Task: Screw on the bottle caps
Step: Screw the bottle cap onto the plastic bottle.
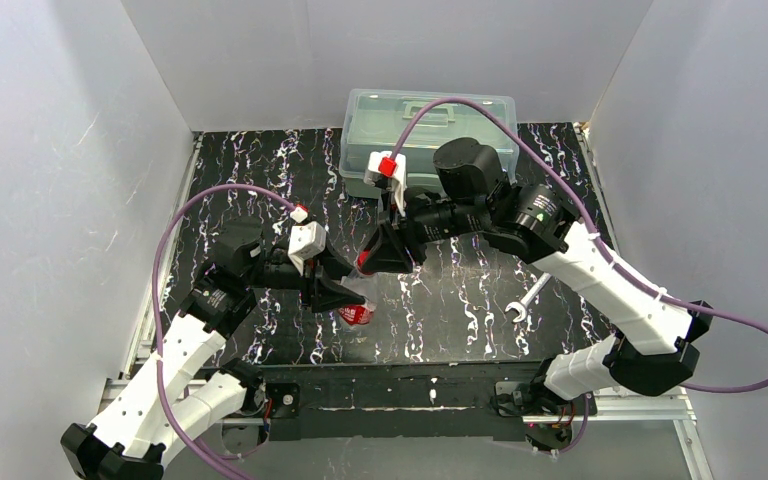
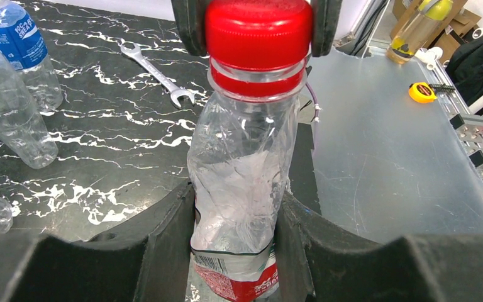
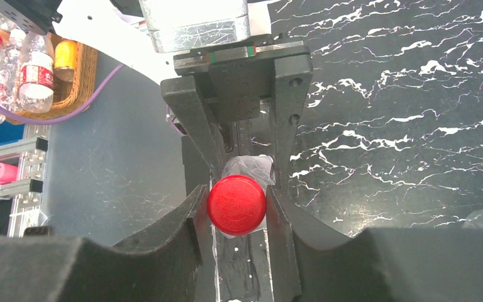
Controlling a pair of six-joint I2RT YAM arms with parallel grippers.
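A clear bottle [image 2: 242, 163] with a red label is held up above the table, its body crumpled. My left gripper [image 2: 236, 251] is shut on the bottle's body just above the label. A red bottle cap [image 3: 236, 204] sits on the bottle's neck. From above, my right gripper [image 3: 235, 201] is shut on that cap [image 2: 258, 31], one finger on each side. In the top view the two grippers meet at the bottle, the left gripper [image 1: 343, 296] low and the right gripper [image 1: 368, 262] above it.
Right of the held bottle stand a blue-label bottle [image 2: 19, 50] and a plain bottle [image 2: 9, 116]. A silver wrench [image 1: 525, 300] lies on the marble mat to the right. A translucent lidded box [image 1: 425, 130] sits at the back.
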